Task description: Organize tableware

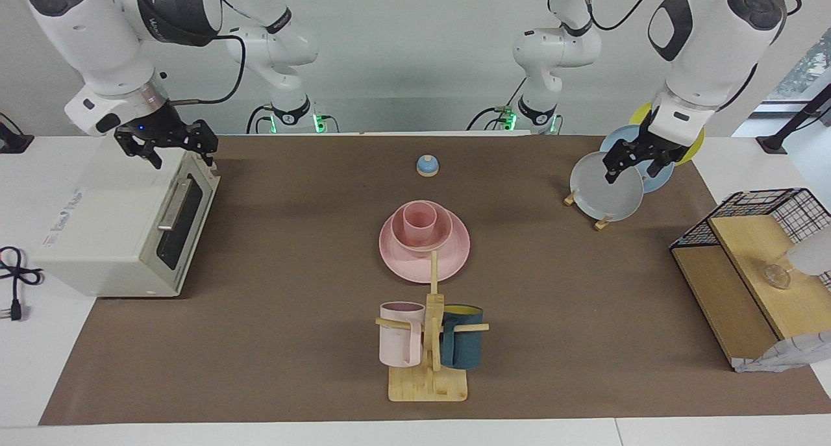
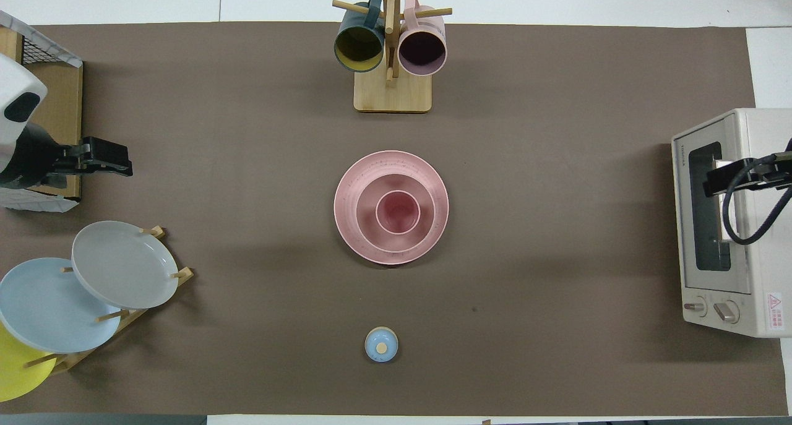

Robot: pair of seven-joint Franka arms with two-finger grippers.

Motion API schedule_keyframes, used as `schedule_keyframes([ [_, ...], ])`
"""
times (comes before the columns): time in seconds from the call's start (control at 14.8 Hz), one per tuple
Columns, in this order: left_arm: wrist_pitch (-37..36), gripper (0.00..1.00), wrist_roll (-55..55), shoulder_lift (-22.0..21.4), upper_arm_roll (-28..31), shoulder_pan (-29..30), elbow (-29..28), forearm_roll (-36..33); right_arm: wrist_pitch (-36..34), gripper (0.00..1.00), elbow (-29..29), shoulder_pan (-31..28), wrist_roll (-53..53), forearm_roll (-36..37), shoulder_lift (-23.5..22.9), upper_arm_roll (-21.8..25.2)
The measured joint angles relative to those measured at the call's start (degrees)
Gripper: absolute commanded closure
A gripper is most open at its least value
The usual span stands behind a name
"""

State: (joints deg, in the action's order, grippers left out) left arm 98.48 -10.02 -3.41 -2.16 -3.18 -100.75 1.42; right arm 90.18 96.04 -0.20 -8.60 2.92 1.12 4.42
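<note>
Sitting stacked mid-table: matte pink tapered cup (image 1: 419,221) in pink rounded bowl (image 1: 444,233) on wide pink plate (image 1: 396,259). Left hand (image 1: 638,160) beside grey plate rack, right hand (image 1: 170,146) over white toaster oven, both released, empty. Risk: lifting cup could drag the bowl along.

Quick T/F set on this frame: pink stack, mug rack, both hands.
1. The small tapered pink cup stands inside the rounded pink bowl, which sits on the wide flat pink plate. True.
2. The left hand grips the cup. False: it hangs beside the plate rack with the round grey plate, apart from the pink set.
3. The wooden mug rack is farther from the robots than the pink stack. True.
4. The small blue knobbed lid lies on the plate. False: it sits on the brown mat, nearer to the robots than the stack.
5. The right hand is over the white toaster oven. True.
</note>
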Motion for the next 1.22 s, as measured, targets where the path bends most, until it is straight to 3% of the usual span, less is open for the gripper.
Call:
schedule_keyframes([
  [0.27,-0.6,0.0,0.1,-0.6,-0.1,0.0,-0.1,0.0,0.0,0.0,0.0,0.0,0.0,0.0,0.0,0.0],
  [0.68,-10.5,0.0,0.8,-1.1,-0.8,-0.4,2.4,0.0,0.0,0.0,0.0,0.0,0.0,0.0,0.0,0.0],
  [1.22,-9.9,0.0,1.6,-1.1,-1.6,-0.8,3.7,0.1,0.0,0.0,0.0,0.0,0.0,0.0,0.0,0.0],
])
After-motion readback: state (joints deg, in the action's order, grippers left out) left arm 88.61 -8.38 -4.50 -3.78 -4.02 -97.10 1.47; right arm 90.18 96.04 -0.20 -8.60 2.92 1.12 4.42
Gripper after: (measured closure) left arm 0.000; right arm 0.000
